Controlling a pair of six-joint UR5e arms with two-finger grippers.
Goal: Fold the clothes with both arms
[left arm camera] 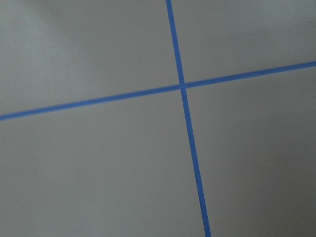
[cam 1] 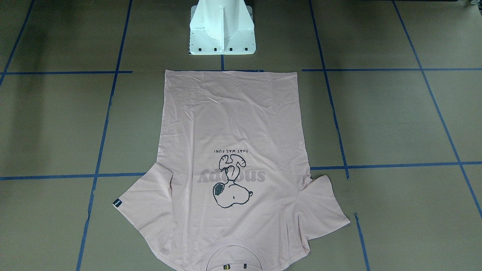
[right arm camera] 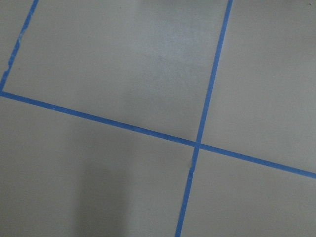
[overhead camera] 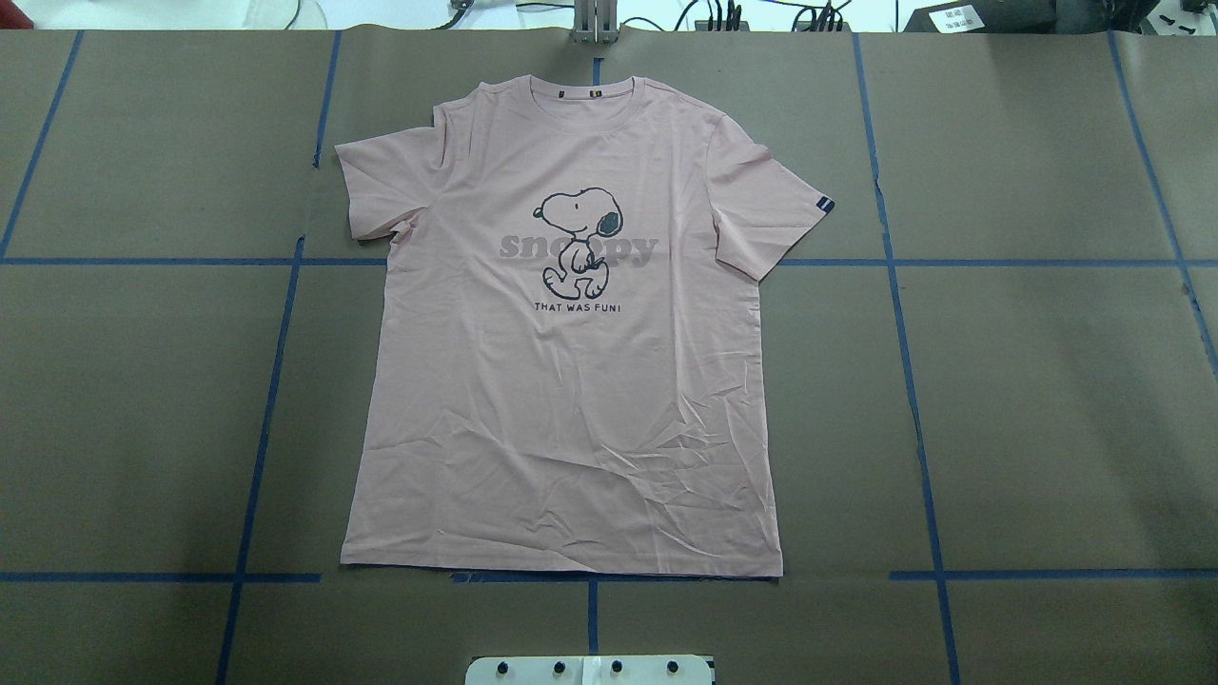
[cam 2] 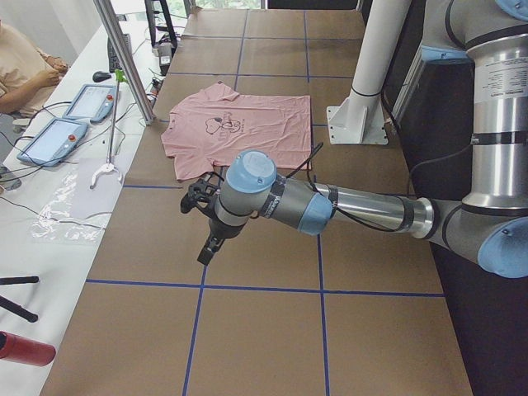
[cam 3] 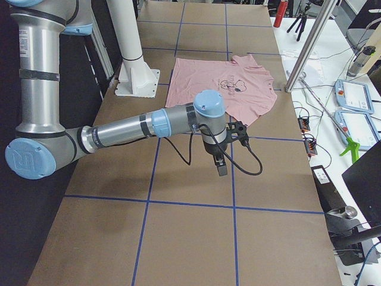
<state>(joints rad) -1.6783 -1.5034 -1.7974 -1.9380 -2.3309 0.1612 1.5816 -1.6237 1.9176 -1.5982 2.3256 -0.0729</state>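
The pale pink T-shirt (overhead camera: 561, 400) lies flat and spread out, print side up, in the middle of the table (overhead camera: 1047, 428). In the overhead view its collar (overhead camera: 595, 112) points to 12 o'clock and its hem (overhead camera: 561, 567) to 6 o'clock. The two short sleeves reach out toward 10 and 2 o'clock, and the one at 2 o'clock carries a small dark tag (overhead camera: 825, 204) at its edge. The Snoopy print (overhead camera: 576, 238) sits on the chest with "THAT WAS FUN!" beneath it, and light creases run across the lower half of the cloth. Blue tape lines (overhead camera: 1047, 263) mark a grid on the brown table cover, and some of them pass under the shirt. The white pedestal (cam 1: 222, 34) stands just past the hem, at 6 o'clock in the overhead view. The left arm (cam 2: 363, 206) stretches high over bare table, well apart from the shirt, with the left gripper (cam 2: 204, 254) pointing down above the surface. From this side view I cannot tell whether its fingers are spread or pressed together. The right arm (cam 3: 125, 131) reaches out likewise on the other side, its right gripper (cam 3: 221, 168) hanging over bare table near a tape line. Its state cannot be told either. Both wrist views show only brown cover and crossing tape. At 10 o'clock in the left side view a person (cam 2: 21, 70) sits by two tablets (cam 2: 54, 140).
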